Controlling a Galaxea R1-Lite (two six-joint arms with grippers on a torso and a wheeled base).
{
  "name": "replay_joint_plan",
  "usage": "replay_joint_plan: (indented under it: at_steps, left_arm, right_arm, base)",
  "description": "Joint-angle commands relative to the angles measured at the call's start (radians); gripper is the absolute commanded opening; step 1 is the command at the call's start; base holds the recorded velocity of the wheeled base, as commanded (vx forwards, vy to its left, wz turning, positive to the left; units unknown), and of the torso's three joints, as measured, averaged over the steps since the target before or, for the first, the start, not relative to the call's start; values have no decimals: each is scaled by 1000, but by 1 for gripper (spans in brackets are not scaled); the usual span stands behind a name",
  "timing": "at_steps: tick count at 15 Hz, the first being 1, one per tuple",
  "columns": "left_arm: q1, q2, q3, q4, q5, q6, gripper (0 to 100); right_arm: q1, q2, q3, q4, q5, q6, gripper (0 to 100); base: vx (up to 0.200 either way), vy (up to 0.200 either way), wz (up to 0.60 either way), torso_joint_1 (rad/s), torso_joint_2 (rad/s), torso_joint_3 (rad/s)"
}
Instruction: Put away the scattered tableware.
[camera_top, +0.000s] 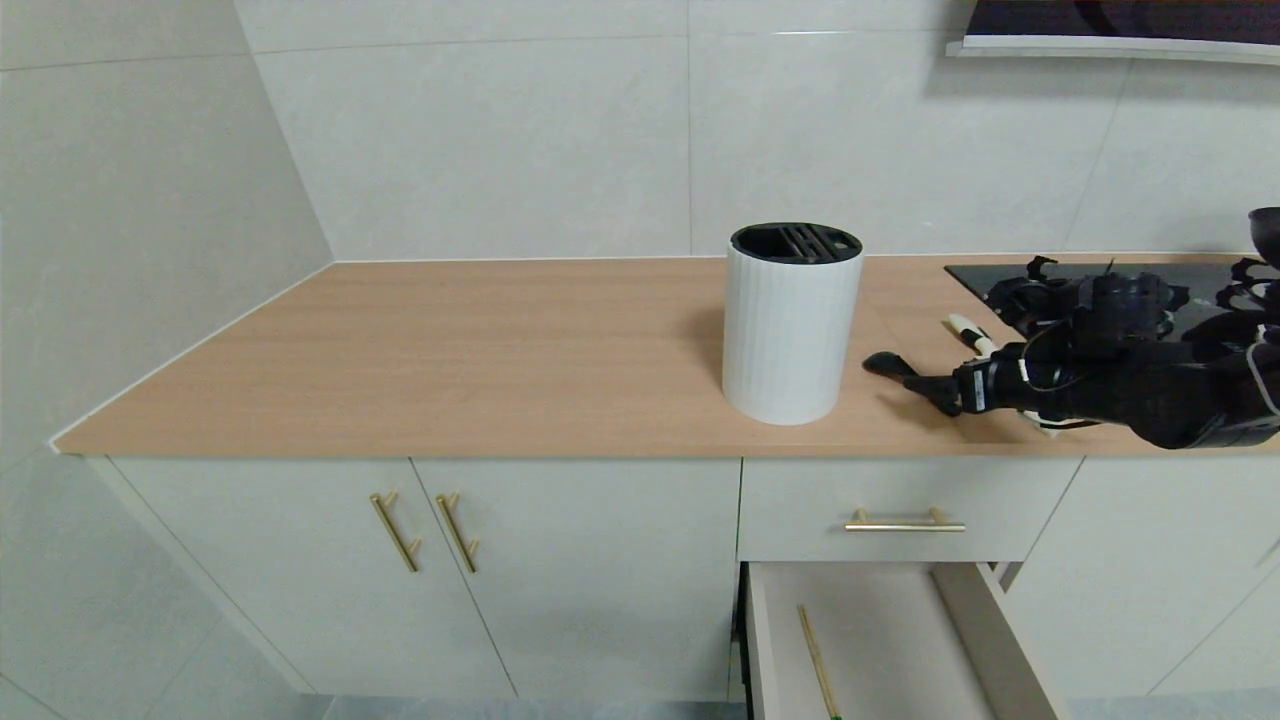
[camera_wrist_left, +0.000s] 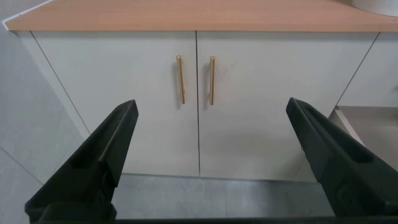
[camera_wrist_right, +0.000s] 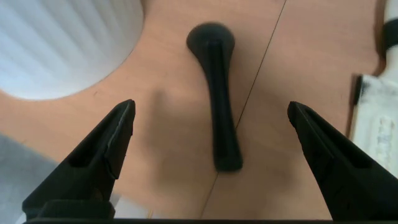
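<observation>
On the wooden table (camera_top: 480, 350), a black utensil (camera_wrist_right: 217, 106) lies flat just right of the white ribbed holder (camera_top: 790, 330), apart from it. The right gripper (camera_top: 940, 392) sits over the utensil's handle end, jaws apart, one on either side. A white-handled utensil (camera_top: 968, 330) lies farther right. Below, an open drawer (camera_top: 900, 620) holds a chopstick (camera_top: 818, 660). The left gripper (camera_wrist_left: 211, 106), jaws apart, faces the cabinet doors (camera_wrist_left: 124, 81) under the table.
</observation>
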Motion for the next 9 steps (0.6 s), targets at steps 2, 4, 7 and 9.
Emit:
replay_joint_plan:
  at_steps: [2, 4, 7, 9]
  left_arm:
    - [1, 0, 0, 0, 0, 0, 100]
    - [1, 0, 0, 0, 0, 0, 100]
    - [1, 0, 0, 0, 0, 0, 100]
    - [1, 0, 0, 0, 0, 0, 100]
  right_arm:
    - [-1, 60, -14, -20, 0, 0, 100]
    - [-1, 71, -14, -33, -6, -1, 100]
    - [-1, 82, -15, -58, -14, -1, 100]
    - [0, 90, -15, -61, -21, -4, 100]
  base:
    - [0, 0, 0, 0, 0, 0]
    - [0, 0, 0, 0, 0, 0]
    - [0, 0, 0, 0, 0, 0]
    - [0, 0, 0, 0, 0, 0]
